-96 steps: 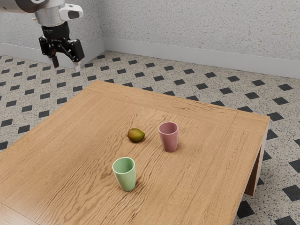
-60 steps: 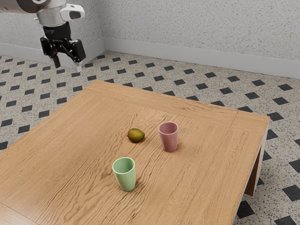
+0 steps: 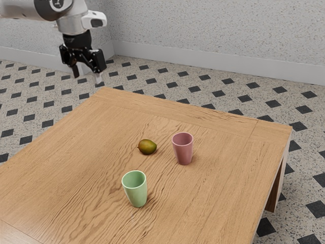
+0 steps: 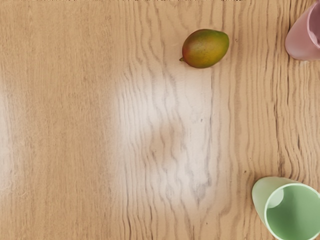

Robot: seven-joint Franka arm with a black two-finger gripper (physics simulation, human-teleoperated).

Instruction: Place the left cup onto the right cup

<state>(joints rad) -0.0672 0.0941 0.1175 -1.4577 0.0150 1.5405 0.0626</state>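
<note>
- Speckled flooring with dark diamond tiles surrounds the light wooden table [image 3: 76, 168]. Your black two-finger gripper [image 3: 87, 74] hangs high over its far left part, fingers spread wide and holding nothing.
- The pale green plastic cup [image 3: 135, 189] stands upright nearer the camera, on the exterior view's left of the dusty pink cup [image 3: 183, 148]; the two are well apart.
- You probably want the green one first: centre your hand over it, descend straight, and pinch one wall at the rim.
- Steer clear of the small green-red mango [image 3: 147, 147] lying near the pink cup.
</note>
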